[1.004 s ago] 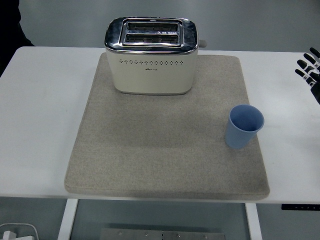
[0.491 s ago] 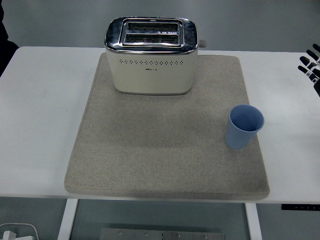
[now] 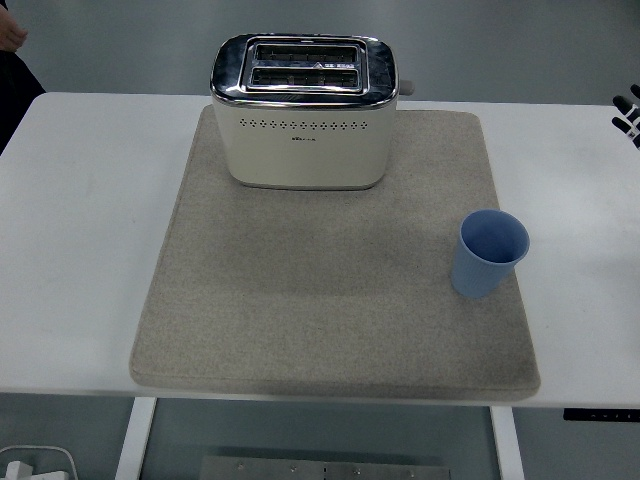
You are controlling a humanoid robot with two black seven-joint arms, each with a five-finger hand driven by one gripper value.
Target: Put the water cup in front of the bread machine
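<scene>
I take the grey mat [image 3: 330,270] as my landmark. It is a flat felt-like pad with rounded corners, lying on the white table [image 3: 80,240] and covering most of its middle. At the mat's far end stands the bread machine [image 3: 303,112], a cream-coloured toaster with a rounded body, a shiny chrome top with two slots, and a row of small holes across its front face. A lever knob juts out from its right side. The mat in front of the bread machine is bare, a wide stretch of rough grey weave.

The water cup [image 3: 488,253] stands upright near the mat's right edge, about halfway down it, well apart from the bread machine and off to its right. It is smooth light blue plastic, tapering toward its base, with its open mouth facing up; I see nothing inside it.

Past the mat's far left corner, at the picture's top left, a bit of a person in dark clothing [image 3: 12,60] shows beside the table.

My right hand [image 3: 628,112] is barely visible beyond the mat's far right corner, at the picture's right edge over the table. Only a few black fingertips show; it touches nothing, and how far it is open I cannot tell.
</scene>
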